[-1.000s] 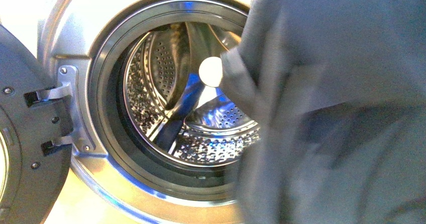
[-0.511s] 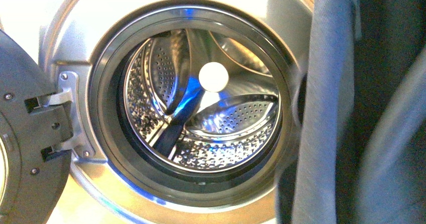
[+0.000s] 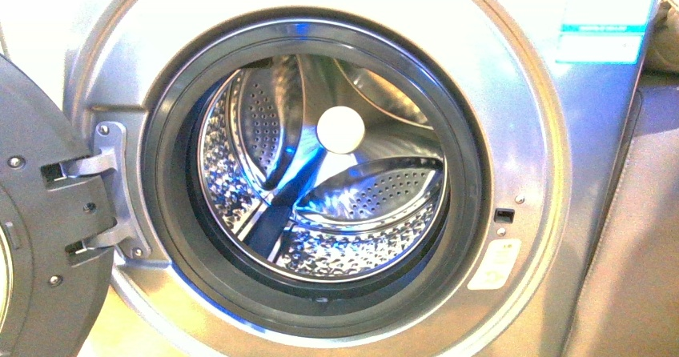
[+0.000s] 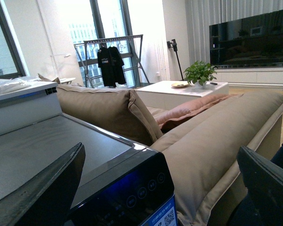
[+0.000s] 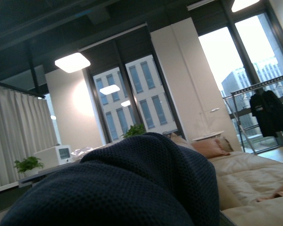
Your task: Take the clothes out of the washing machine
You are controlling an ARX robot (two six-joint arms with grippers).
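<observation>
The grey washing machine fills the front view. Its round door is swung open to the left, and the perforated steel drum holds nothing. Neither arm appears there. In the right wrist view the dark navy clothes lie bunched across the lower frame and hide the fingers of my right gripper, which is shut on them. My left gripper is open with nothing between its fingers. It hovers over the corner of the machine's black top panel.
A beige sofa with cushions stands right beside the machine. Its side shows at the right edge of the front view. Beyond it are a white coffee table with a plant, a drying rack and a TV.
The clothes that covered the right of the front view have swung off to the right and left that view. The whole door opening and the blue-white label now show.
</observation>
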